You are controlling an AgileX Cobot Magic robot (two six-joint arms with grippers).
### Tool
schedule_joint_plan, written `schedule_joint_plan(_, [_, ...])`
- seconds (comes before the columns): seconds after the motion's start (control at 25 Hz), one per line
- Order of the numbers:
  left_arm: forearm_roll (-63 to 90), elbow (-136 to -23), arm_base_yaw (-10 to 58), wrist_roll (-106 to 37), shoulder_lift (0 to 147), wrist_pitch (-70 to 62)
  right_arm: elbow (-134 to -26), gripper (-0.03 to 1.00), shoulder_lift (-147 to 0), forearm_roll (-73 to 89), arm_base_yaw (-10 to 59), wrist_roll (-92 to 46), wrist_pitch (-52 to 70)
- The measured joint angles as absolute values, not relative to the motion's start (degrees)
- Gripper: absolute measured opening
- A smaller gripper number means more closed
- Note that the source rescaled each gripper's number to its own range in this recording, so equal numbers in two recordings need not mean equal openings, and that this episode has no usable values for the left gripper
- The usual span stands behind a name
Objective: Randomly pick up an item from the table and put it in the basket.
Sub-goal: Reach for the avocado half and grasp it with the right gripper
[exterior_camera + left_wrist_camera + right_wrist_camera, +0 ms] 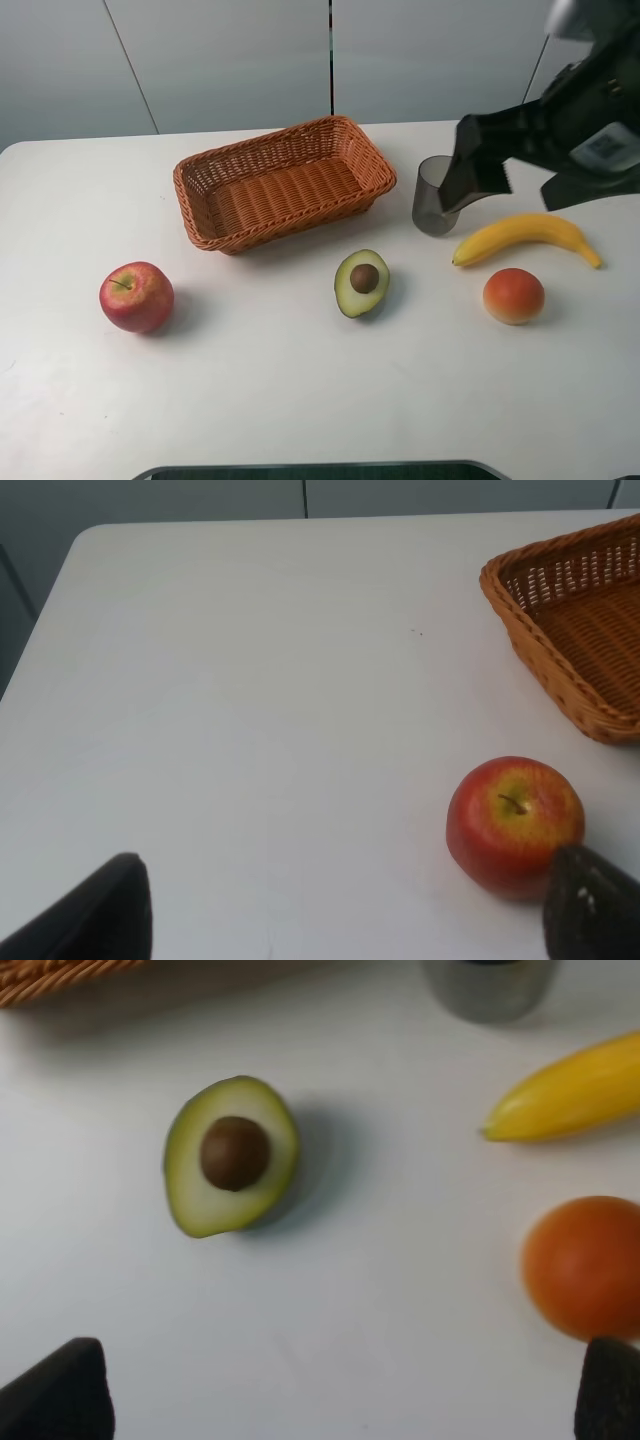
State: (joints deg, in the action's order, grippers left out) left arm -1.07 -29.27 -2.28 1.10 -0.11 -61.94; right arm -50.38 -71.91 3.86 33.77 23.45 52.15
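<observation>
Halved green avocado [362, 283], brown pit, face up on white surface [300, 400] near orange woven basket [285, 185]
Right fingers [60, 1395] spread, empty; left fingers [95, 915] spread, empty, by red apple [515, 825]

You get bright, even, diffuse light on the white counter [300, 400], with no hard glare. In the high view the apple [136, 296], avocado [361, 282] and basket [200, 170] throw short, soft shadows to the right, so the light seems to come from the left. That view is sharp, though the arm [585, 95] at top right looks slightly smeared. Your right wrist view is soft all over, and the orange-red fruit [583, 1265] is fuzzy. The fingertips [55, 1400] of the right tool [335, 1400] and those of the left tool [345, 910] are dark, unfocused shapes.
</observation>
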Motion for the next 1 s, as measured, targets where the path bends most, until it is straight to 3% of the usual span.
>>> schedule_joint_plan(0.4, [-1.07,-29.27,-2.28,1.21,-0.11,-61.94,-50.81,1.00,-88.80,2.33,43.04,36.87,38.84])
schedule_joint_plan(1.0, [-1.07,-29.27,-2.28,1.21,-0.11,-61.94,-62.49,1.00,-106.71,-6.63,47.18,52.70,39.29])
